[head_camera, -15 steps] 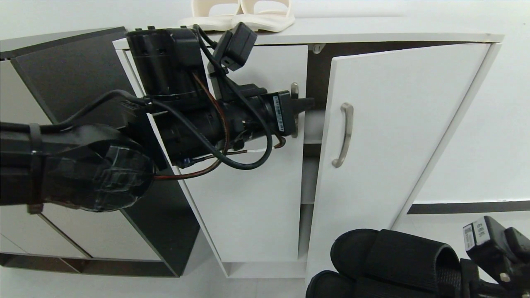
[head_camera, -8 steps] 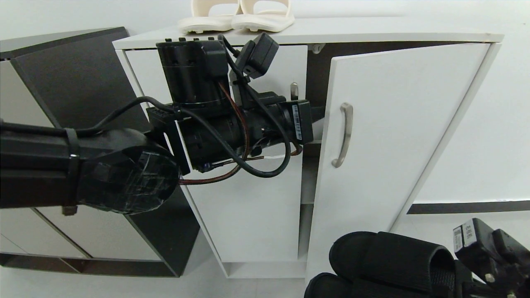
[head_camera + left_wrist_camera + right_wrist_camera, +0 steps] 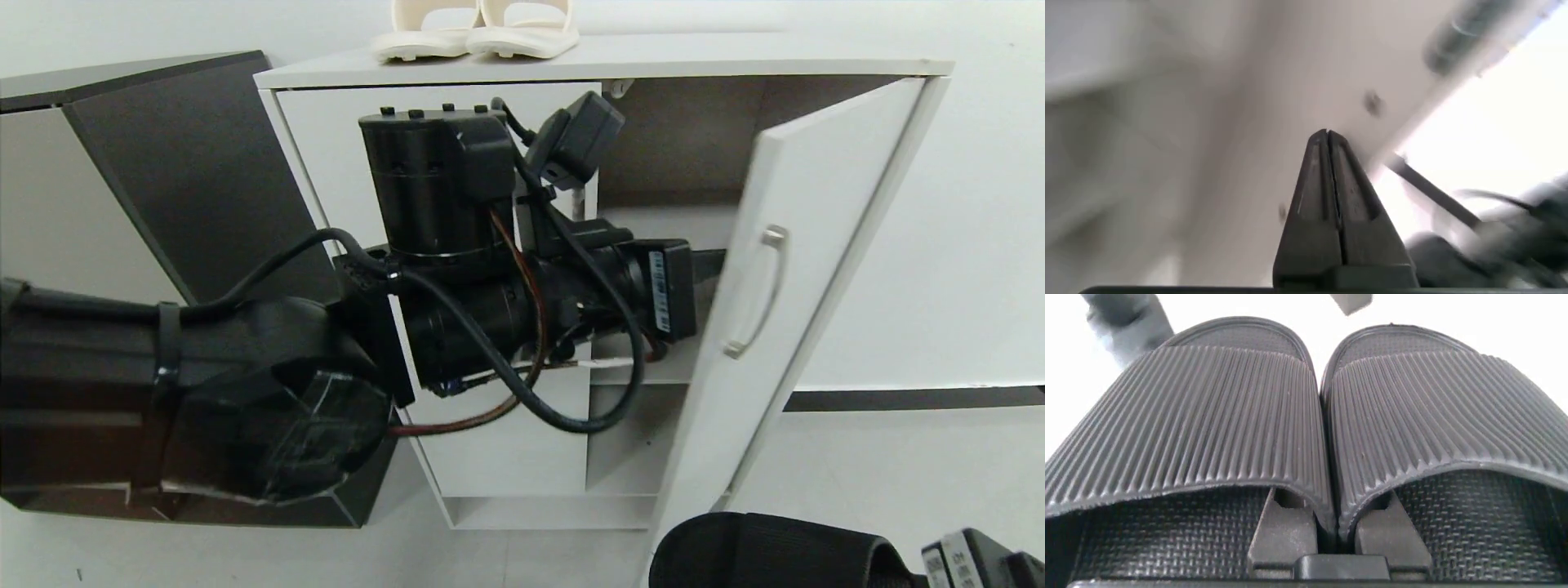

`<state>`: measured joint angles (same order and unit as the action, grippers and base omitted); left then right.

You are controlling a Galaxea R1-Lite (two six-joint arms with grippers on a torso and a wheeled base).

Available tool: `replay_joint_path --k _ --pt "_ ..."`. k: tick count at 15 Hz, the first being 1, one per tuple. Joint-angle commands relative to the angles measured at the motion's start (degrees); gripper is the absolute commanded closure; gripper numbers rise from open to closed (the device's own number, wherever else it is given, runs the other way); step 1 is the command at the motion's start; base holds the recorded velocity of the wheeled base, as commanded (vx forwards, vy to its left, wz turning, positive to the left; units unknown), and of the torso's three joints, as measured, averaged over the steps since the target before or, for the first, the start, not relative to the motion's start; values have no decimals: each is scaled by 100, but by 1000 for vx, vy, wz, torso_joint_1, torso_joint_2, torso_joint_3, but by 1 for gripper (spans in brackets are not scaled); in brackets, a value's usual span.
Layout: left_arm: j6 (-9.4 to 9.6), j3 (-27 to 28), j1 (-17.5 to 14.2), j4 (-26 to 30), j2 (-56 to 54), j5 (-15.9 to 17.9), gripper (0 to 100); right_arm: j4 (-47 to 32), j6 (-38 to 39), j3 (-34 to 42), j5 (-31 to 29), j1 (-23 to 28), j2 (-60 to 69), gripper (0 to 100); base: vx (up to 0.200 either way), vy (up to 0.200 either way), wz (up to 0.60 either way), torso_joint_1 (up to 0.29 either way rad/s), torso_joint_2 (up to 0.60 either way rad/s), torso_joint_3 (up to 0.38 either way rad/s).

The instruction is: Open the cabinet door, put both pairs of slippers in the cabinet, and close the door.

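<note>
Cabinet door (image 3: 816, 269) stands part open; my left tool (image 3: 1328, 143), pinched together, sits behind its edge and may slip off; right tool (image 3: 1333, 529) clamps black slippers (image 3: 1233, 416).

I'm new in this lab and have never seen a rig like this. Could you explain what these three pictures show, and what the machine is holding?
It is a wheeled robot with two arms, each ending in a clamp-like gripper. The large picture comes from a camera on its head, looking down at a white cabinet. The cabinet's right door stands partly open, and the left arm reaches into the opening. A pair of cream slippers sits on top of the cabinet. The other two pictures come from cameras on the wrists. One shows the left gripper, fingers pressed together, holding nothing. The other shows the right gripper clamped on a pair of black slippers, pinching their inner sides together.
</note>
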<state>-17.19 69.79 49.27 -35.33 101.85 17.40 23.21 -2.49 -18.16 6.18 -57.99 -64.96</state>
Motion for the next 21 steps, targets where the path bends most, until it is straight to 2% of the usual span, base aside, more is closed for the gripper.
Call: replay_joint_path --k 1,3,4,6,7,8,9,10,11,12,13,14,15,16,17,18,19,21 --pt "-4 -185 328 -97 -78 -17 100 8 -33 103 32 -19 221 100 -200 0 0 -2 2 -2" --pt "-4 -273 328 -115 -69 -17 100 34 -33 94 15 7 98 100 -200 0 0 -2 0 0" --pt "14 -361 214 -194 -95 -87 100 34 3 32 6 69 45 100 -200 0 0 2 2 2" --pt "31 -546 -208 -466 -298 -826 100 26 134 -240 -223 508 -227 100 0 0 0 0 0 0" --pt "67 -950 -594 -519 -825 -1766 100 34 512 -486 -917 693 -526 100 0 0 0 0 0 0" --pt "295 -1697 -753 -528 -1537 -2416 100 43 794 -706 -1541 719 -711 100 0 0 0 0 0 0" --pt "717 -2655 -797 -519 -2477 -2777 100 52 969 -908 -1945 728 -851 100 0 0 0 0 0 0" --pt "1033 -3446 -814 -457 -3383 -2979 100 52 1048 -1075 -2235 737 -992 100 0 0 0 0 0 0" --pt "1279 -4334 -1016 -123 -4639 -3445 100 70 1180 -1286 -2622 763 -1238 100 0 0 0 0 0 0" --pt "1376 -4808 -1790 562 -5589 -3796 100 175 1312 -1295 -2850 772 -1370 100 0 0 0 0 0 0" --pt "1394 -5213 -2563 1467 -6459 -3981 100 360 1374 -1295 -2886 807 -1467 100 0 0 0 0 0 0" --pt "1411 -5564 -3187 2285 -7399 -4280 100 500 1356 -1269 -2886 868 -1546 100 0 0 0 0 0 0" --pt "1420 -5960 -3776 3014 -8348 -4359 100 544 1365 -1242 -2894 868 -1642 100 0 0 0 0 0 0" --pt "1429 -6241 -4224 3586 -9174 -4341 100 553 1365 -1225 -2894 868 -1651 100 0 0 0 0 0 0" --pt "1455 -6346 -4374 3858 -9596 -4332 100 553 1365 -1207 -2903 868 -1651 100 0 0 0 0 0 0" --pt "1438 -6575 -4418 3902 -9675 -4376 100 553 1365 -1207 -2894 868 -1651 100 0 0 0 0 0 0" --pt "1402 -6935 -4418 3401 -9684 -4095 100 562 1347 -1189 -2903 868 -1651 100 0 0 0 0 0 0" --pt "1402 -6970 -4418 3331 -9684 -2689 100 641 1330 -1181 -2894 851 -1669 100 0 0 0 0 0 0"
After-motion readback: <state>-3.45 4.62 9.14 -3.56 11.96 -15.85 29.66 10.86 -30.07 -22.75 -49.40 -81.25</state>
